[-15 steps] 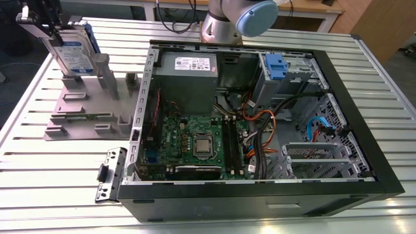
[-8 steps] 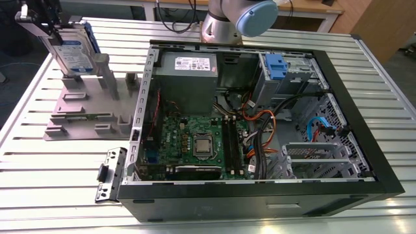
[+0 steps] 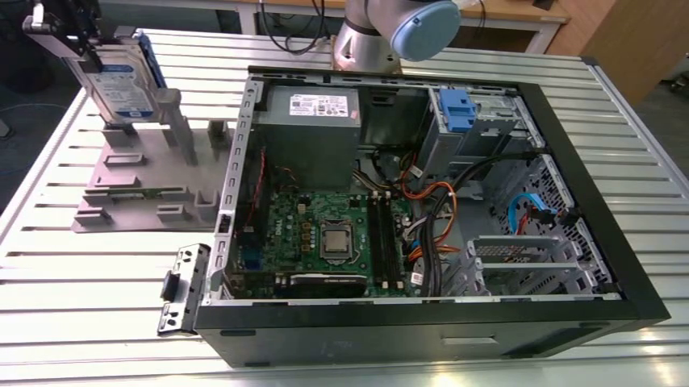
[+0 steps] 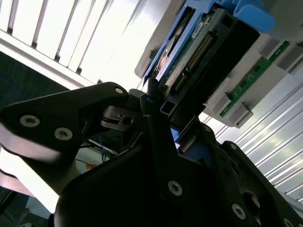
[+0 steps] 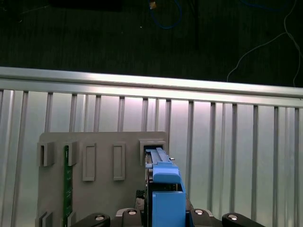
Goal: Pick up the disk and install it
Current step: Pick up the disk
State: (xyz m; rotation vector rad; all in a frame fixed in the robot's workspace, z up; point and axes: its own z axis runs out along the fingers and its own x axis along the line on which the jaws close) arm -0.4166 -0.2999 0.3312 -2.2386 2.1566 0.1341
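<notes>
Over stand (image 3: pixel 129 187), straddles likely stiff, dense, shock-fragile disk (image 3: pixel 116 85) with tool (image 3: pixel 70 36) at bracketed edges; cannot tell whether clamped.

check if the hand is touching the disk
Cannot tell. In the second wrist view the hand overlaps the disk at its edge, but neither contact nor a gap shows plainly.

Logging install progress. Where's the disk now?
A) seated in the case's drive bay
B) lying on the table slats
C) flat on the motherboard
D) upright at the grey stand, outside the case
D: the disk stands on edge at the grey stand, to the exterior view's left of the open case.
</notes>
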